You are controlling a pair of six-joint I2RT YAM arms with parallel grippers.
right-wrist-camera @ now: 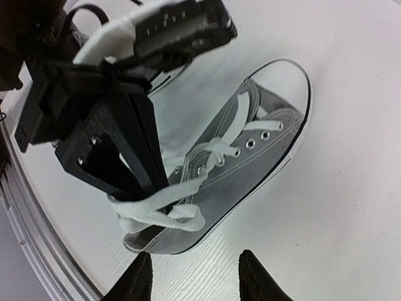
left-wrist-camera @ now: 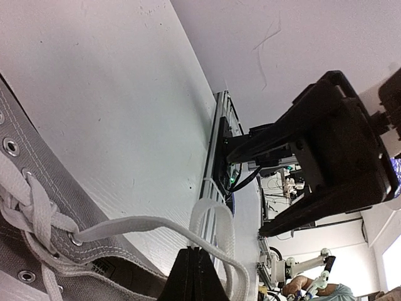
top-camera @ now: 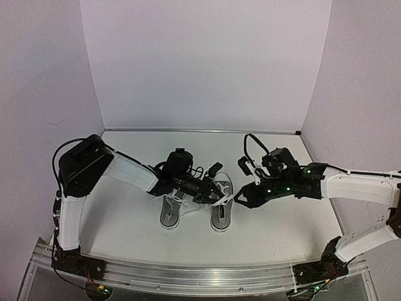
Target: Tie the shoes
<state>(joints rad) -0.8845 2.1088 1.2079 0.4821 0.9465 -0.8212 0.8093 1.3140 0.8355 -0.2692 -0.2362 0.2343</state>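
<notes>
Two small grey shoes with white soles stand side by side mid-table, the left shoe and the right shoe. My left gripper hovers over the right shoe and is shut on a loop of its white lace; its tips pinch the base of the loop. In the right wrist view, the grey right shoe lies with its lace loop pulled toward its heel end by the black left gripper. My right gripper is open just beside the heel, with nothing between its fingers.
An aluminium rail runs along the table's near edge, with both arm bases on it. White walls close in the back and sides. The right arm's black wrist sits close to the left gripper.
</notes>
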